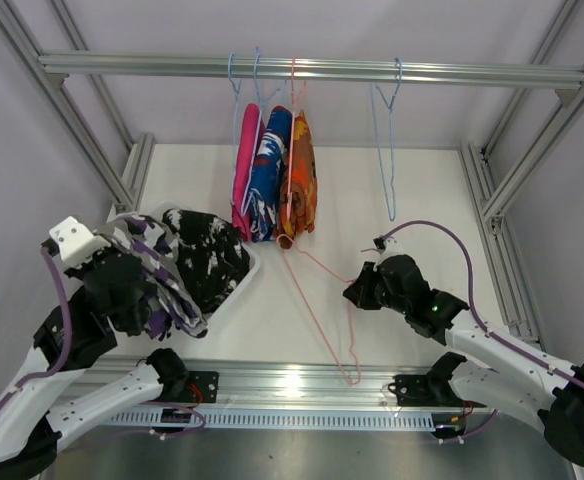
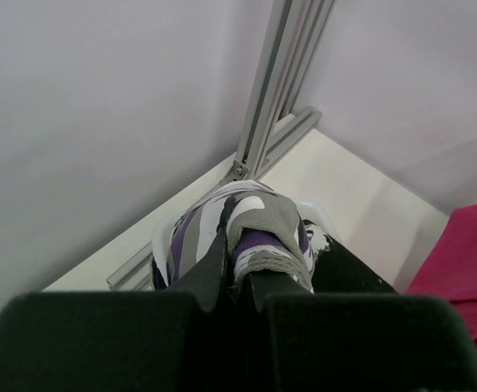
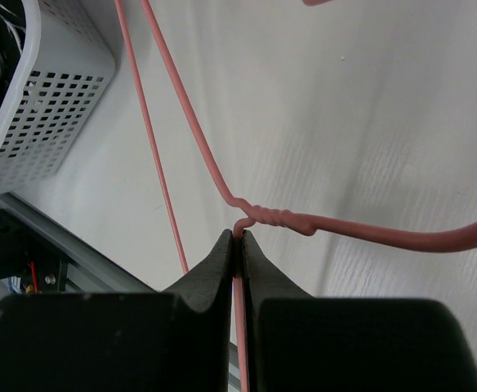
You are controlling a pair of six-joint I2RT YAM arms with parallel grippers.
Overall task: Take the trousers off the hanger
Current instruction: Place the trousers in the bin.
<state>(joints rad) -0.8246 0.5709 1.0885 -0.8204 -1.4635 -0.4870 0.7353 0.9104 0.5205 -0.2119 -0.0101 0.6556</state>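
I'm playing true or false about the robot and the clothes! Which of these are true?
1. The pink trousers, blue patterned trousers and orange trousers hang from the rail. True.
2. The right gripper holds an orange garment in its jaws. False: the jaws are shut on a pink wire hanger.
3. The left gripper clamps the purple-white patterned trousers. True.
4. The white basket has nothing in it. False: black white-specked trousers lie in it.

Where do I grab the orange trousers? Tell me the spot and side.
Probably the lower hanging end of the orange trousers, from the right: they hang vertically, the blue pair crowds their left, and the right is open.
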